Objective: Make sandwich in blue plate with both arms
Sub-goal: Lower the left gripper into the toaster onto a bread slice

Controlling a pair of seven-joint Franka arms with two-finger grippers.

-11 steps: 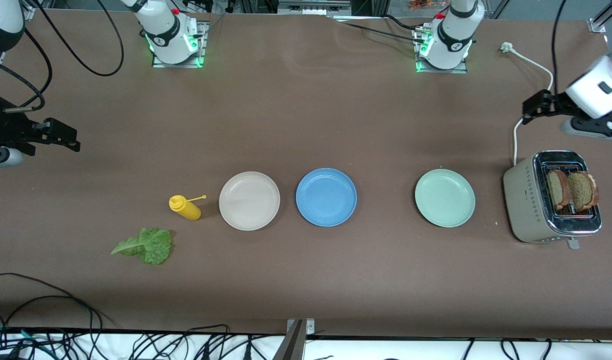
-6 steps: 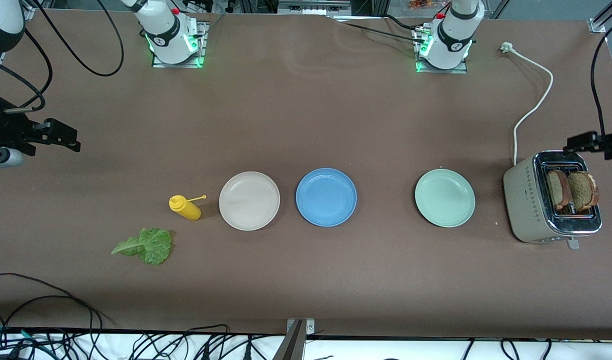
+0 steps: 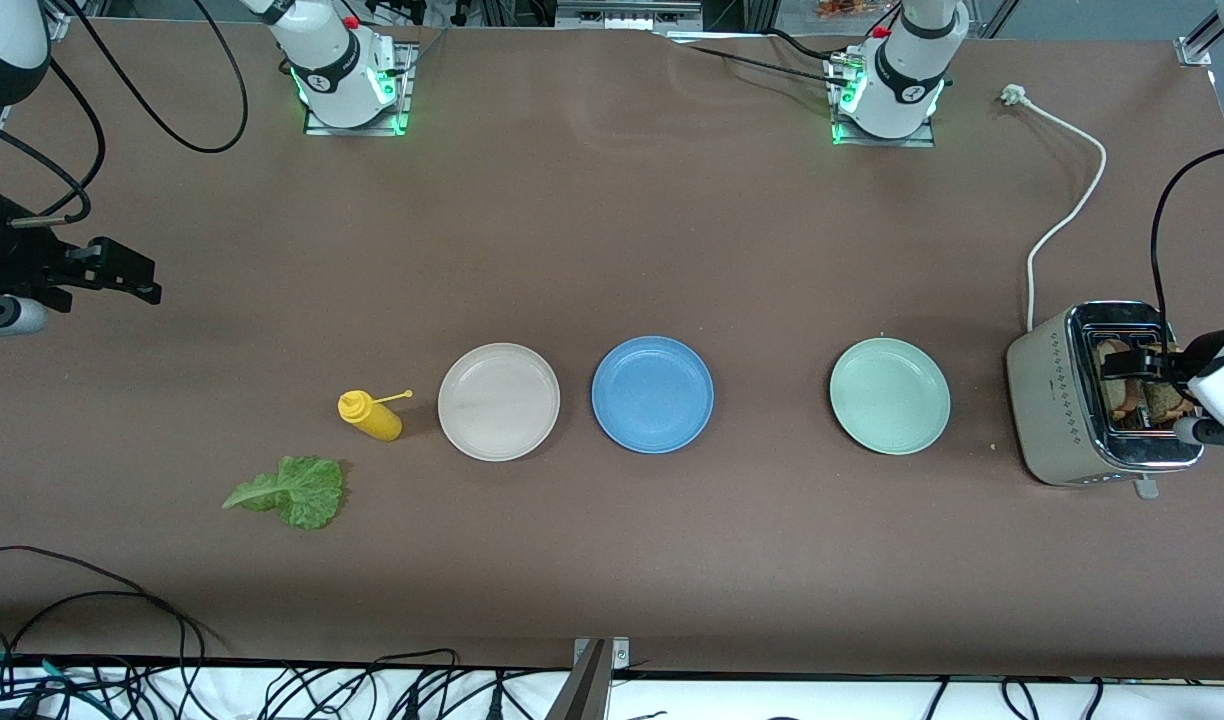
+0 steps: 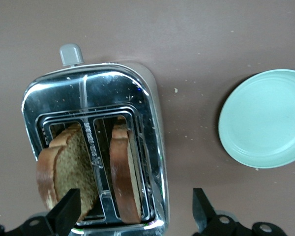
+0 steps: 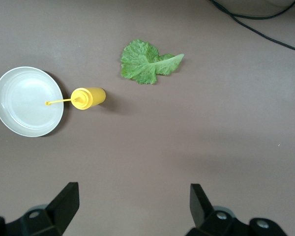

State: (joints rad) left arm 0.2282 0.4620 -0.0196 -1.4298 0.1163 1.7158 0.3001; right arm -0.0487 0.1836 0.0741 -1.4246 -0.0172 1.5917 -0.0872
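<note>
The blue plate (image 3: 652,394) lies bare in the middle of the table. Two brown bread slices (image 4: 69,169) (image 4: 125,172) stand in the slots of a toaster (image 3: 1057,400) at the left arm's end. My left gripper (image 3: 1144,362) hangs open over the toaster's top and hides part of the bread in the front view. In the left wrist view my left gripper (image 4: 135,209) has only the right-hand slice of the two between its spread fingers, touching neither. The lettuce leaf (image 3: 292,492) lies flat toward the right arm's end. My right gripper (image 3: 132,280) waits open over bare table there, holding nothing.
A cream-white plate (image 3: 499,401) and a mint-green plate (image 3: 889,395) flank the blue one. A yellow squeeze bottle (image 3: 372,415) lies beside the cream plate. The toaster's white cord (image 3: 1067,210) runs toward the left arm's base. Black cables hang along the table's front edge.
My left gripper has swung from over the table by the cord down over the toaster and now covers part of the bread. The right arm has not moved.
</note>
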